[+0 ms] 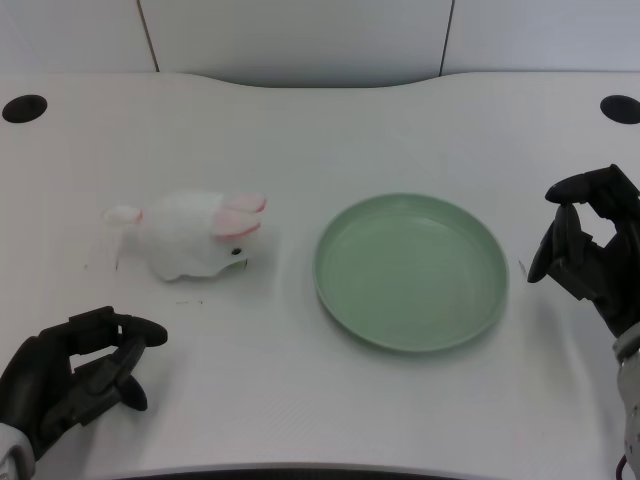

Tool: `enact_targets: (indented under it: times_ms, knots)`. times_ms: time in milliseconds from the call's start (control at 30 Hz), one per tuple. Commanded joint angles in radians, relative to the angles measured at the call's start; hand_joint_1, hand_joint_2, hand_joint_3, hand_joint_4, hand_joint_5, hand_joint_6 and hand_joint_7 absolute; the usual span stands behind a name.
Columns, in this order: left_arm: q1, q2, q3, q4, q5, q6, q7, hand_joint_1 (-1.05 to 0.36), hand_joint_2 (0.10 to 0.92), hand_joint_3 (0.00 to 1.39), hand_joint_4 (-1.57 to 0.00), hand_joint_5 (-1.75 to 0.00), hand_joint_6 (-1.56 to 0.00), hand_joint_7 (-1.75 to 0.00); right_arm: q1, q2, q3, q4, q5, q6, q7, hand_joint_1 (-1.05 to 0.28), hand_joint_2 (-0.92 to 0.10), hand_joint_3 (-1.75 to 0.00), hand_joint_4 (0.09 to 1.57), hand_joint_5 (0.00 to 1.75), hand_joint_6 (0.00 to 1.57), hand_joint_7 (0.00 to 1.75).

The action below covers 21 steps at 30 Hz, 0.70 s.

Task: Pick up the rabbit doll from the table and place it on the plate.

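Nothing is done yet: your left hand waits at the bench's near-left corner, fingers nearly closed and empty. The rabbit lies left of centre, beside the bare plate.

Open table between your left hand and the doll, and a bare lane on to the plate.

From your left hand at 8 o'clock, bare white table runs up toward the rabbit doll at 10 o'clock; nothing stands between them. Between the doll and the green plate just right of centre lies a strip of bare table (only the plate's low raised rim to clear). The right hand hangs at 3 o'clock, just beside the plate's right edge. Two dark holes sit in the far corners, well apart from it all.
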<state>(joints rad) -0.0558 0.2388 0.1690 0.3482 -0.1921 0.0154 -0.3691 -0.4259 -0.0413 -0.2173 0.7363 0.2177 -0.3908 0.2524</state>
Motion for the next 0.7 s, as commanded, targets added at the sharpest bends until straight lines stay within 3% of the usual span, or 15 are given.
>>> enact_targets:
  times_ms: [33,133,333,400,533,600,700]
  knots:
    - [-0.007,0.018,0.005,0.008,0.005,-0.011,-0.002,-0.46,0.921,0.45,-0.69,-1.60,-0.79,-0.86,-0.006,-0.004,-0.006,-0.010,0.011,-0.008,0.002,-0.17,-0.72,-1.10,0.90,1.75,0.47,1.75]
    - [-0.007,0.016,0.007,0.008,-0.006,0.000,-0.008,-0.46,0.921,0.45,-0.70,-1.60,-0.79,-0.86,0.005,-0.004,0.004,-0.036,-0.006,0.008,-0.020,-0.16,-0.73,-1.09,0.88,1.75,0.47,1.75]
    - [-0.006,0.019,0.002,0.007,0.004,-0.005,-0.005,-0.47,0.921,0.44,-0.70,-1.60,-0.79,-0.87,0.005,-0.004,0.002,-0.035,-0.002,0.015,-0.024,-0.15,-0.75,-1.06,0.87,1.75,0.46,1.75]
    - [-0.007,0.020,0.001,0.008,0.005,-0.007,-0.007,-0.47,0.921,0.44,-0.69,-1.60,-0.79,-0.87,0.002,-0.005,0.000,-0.025,0.001,0.002,-0.015,-0.15,-0.75,-1.05,0.88,1.75,0.46,1.75]
    - [-0.005,0.023,-0.002,0.006,0.010,-0.009,-0.006,-0.46,0.921,0.45,-0.69,-1.60,-0.79,-0.87,0.005,-0.002,0.003,-0.041,0.000,0.011,-0.018,-0.15,-0.75,-1.07,0.90,1.75,0.46,1.75]
    - [-0.005,0.018,0.001,0.008,0.003,-0.010,-0.006,-0.46,0.921,0.45,-0.68,-1.60,-0.79,-0.87,-0.002,-0.009,-0.001,-0.014,0.002,-0.008,-0.002,-0.17,-0.74,-1.07,0.90,1.75,0.46,1.75]
    - [-0.003,0.024,-0.005,0.008,0.012,-0.027,-0.009,-0.48,0.921,0.45,-0.69,-1.61,-0.79,-0.87,-0.006,-0.009,-0.006,0.000,0.007,-0.015,0.009,-0.18,-0.73,-1.07,0.92,1.75,0.49,1.75]
